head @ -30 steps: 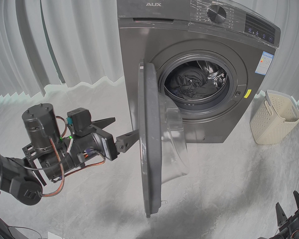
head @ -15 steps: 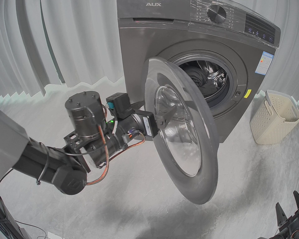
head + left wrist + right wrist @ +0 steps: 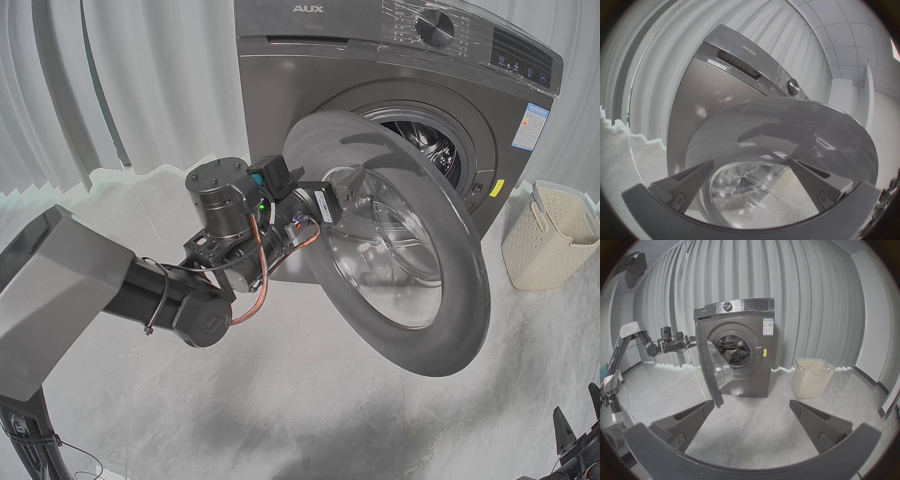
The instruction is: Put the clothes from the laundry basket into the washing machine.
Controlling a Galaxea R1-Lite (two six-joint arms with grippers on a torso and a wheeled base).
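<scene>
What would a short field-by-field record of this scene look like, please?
Washing machine: grey front-loader
Door: ajar, swung partway, not latched
Clothes: dark pile inside the machine
Laundry basket: standing to the machine's right
Left gripper: jaws open, at the door's outer face
Right gripper: jaws open, empty, held low

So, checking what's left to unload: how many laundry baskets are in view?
1: the laundry basket stands on the floor right of the washing machine, apart from it; the door could hide another.
</scene>
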